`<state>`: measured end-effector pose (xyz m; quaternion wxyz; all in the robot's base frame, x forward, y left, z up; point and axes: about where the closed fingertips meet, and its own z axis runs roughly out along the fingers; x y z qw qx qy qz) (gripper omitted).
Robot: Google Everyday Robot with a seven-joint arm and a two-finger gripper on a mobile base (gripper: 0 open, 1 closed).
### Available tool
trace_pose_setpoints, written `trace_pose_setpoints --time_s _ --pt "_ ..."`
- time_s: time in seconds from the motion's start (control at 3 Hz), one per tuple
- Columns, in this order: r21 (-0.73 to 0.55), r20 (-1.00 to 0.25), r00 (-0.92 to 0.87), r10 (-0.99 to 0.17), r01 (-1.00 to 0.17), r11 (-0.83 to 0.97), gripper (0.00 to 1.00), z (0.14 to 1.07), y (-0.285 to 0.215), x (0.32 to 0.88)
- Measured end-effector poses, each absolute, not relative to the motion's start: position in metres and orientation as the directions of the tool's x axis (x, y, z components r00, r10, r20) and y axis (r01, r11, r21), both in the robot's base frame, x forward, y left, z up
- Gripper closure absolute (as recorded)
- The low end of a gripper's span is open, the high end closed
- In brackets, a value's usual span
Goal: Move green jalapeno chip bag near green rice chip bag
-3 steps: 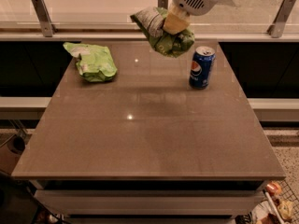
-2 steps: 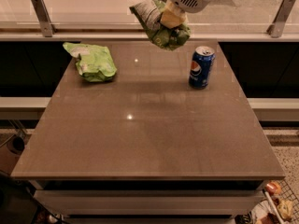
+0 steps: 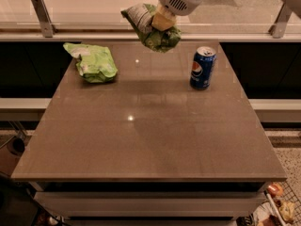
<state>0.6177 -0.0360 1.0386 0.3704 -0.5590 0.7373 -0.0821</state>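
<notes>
Since a second ago we have carried the jalapeno bag (image 3: 151, 32) leftward: the claw (image 3: 163, 20) has slid from the can's side toward the middle of the far edge, and the bag went with it. Our claw hangs in the air over the table's (image 3: 150, 140) far edge, clenched around the jalapeno bag, which dangles just below it and a little to its left, clear of the tabletop. The bag's white printed end sticks out to the claw's left, and its darker green body bulges beneath. The rice bag (image 3: 94, 62) lies flat on the table, below and well to the left of the claw, apart from the held bag. A blue can (image 3: 202, 68) stands upright below and to the right of the claw. Neither has shifted.
</notes>
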Motion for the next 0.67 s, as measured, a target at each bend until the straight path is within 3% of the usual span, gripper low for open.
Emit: trace_pose_setpoints --time_s 0.67 --pt "-0.490 -0.456 -0.084 -0.886 -0.808 0.328 1.00 0.991 -0.002 0.653"
